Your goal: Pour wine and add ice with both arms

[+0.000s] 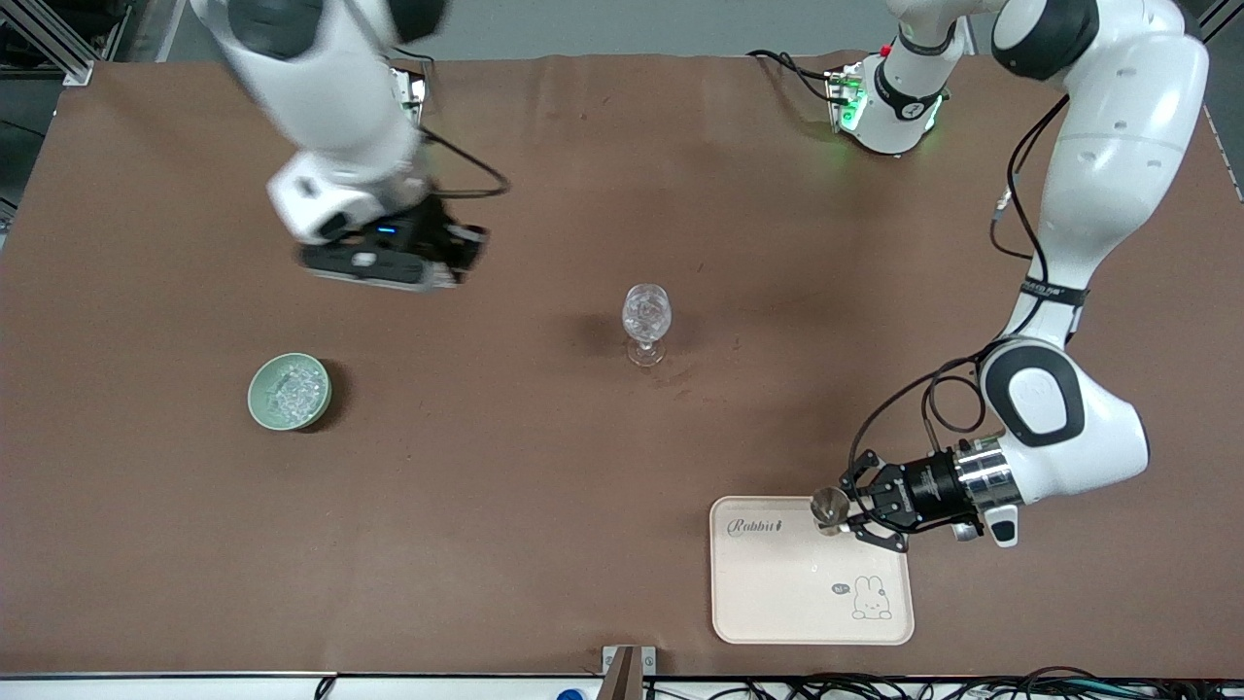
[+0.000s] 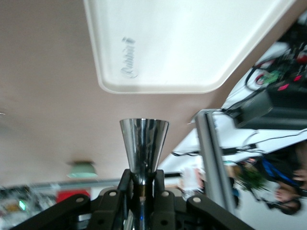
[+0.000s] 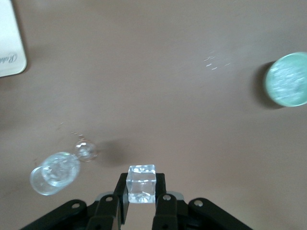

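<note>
Table (image 1: pixel 622 544): broad brown mat, flat, bare between the items.

Right arm (image 1: pixel 321 107): comes in from its base at the top of the front view. Right gripper (image 3: pixel 141 203) hangs in the air over open mat, between its own base and the green bowl. Its fingers are closed on a single clear ice cube (image 3: pixel 141 184), pinched on two flat opposite faces. The cube looks hard and rigid but slick; I judge it could squirt out if squeezed off-centre. Flat-face grip is the right hold.

Left arm (image 1: pixel 1098 243): folded low toward its own end of the table. Left gripper (image 1: pixel 880 506) sits over the corner of the tray, clamped on the narrow waist of a polished metal jigger (image 2: pixel 144 146), cone mouth pointing away from the fingers. Stiff, light by the look of it, smooth metal. The waist is the natural place to take it, since the flare either way stops it sliding. Contents not visible.

Tray (image 1: pixel 777 603): cream, rabbit print, lying under and just past the left gripper's tips.

Green bowl (image 1: pixel 255 394): holds the ice (image 1: pixel 290 389), a glittering heap of small chunks, well apart from the right gripper and lower down the mat.

Stemmed glass (image 1: pixel 646 321): upright mid-table, between the two grippers, well apart from each. Thin, top-heavy, fragile; a cube dropped from height could tip or chip it. Something clear glints in the bowl; cannot tell what.
</note>
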{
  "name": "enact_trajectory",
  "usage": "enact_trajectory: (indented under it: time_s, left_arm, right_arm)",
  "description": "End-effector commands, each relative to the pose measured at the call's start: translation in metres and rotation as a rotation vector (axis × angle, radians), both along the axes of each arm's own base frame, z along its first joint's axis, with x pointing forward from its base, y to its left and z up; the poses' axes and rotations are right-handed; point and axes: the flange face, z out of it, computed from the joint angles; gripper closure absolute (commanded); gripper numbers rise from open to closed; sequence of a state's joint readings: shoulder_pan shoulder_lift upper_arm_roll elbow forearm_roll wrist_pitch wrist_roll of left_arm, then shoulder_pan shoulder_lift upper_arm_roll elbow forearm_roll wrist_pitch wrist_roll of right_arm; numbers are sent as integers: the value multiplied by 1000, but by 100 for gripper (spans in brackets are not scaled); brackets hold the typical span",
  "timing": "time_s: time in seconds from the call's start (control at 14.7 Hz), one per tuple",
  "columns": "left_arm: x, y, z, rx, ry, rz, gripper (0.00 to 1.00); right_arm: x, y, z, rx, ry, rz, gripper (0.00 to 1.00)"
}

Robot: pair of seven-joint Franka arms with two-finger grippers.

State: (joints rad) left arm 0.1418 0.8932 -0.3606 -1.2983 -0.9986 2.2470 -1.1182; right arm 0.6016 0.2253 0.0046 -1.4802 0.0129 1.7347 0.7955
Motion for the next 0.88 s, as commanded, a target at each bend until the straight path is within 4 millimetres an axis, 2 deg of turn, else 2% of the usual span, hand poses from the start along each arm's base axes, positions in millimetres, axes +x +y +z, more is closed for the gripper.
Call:
enact_trajectory:
  time_s: [0.0, 0.27, 0.34, 0.48, 0.54, 0.75, 0.81]
  left_arm:
    - [17, 21, -42, -121, 14, 101, 96]
    - [15, 36, -92, -205, 97, 261, 95]
    - [14, 37, -98, -212, 104, 270, 94]
    - [11, 38, -110, -205, 100, 264, 92]
    - [9, 39, -118, -201, 98, 261, 91]
    - [7, 39, -125, -184, 61, 239, 90]
    - [6, 39, -127, -184, 64, 239, 84]
  right_arm:
    - [0, 54, -50, -3, -11, -41, 97]
    - [-13, 129, -108, 12, -24, -68, 97]
    - [-19, 152, -118, 15, -25, -81, 97]
    - [-26, 180, -136, 16, -22, -117, 97]
    - [-32, 188, -139, 15, -21, -123, 96]
    - [-42, 198, -149, 3, -12, -106, 90]
    - [-42, 197, -151, -1, -9, -107, 89]
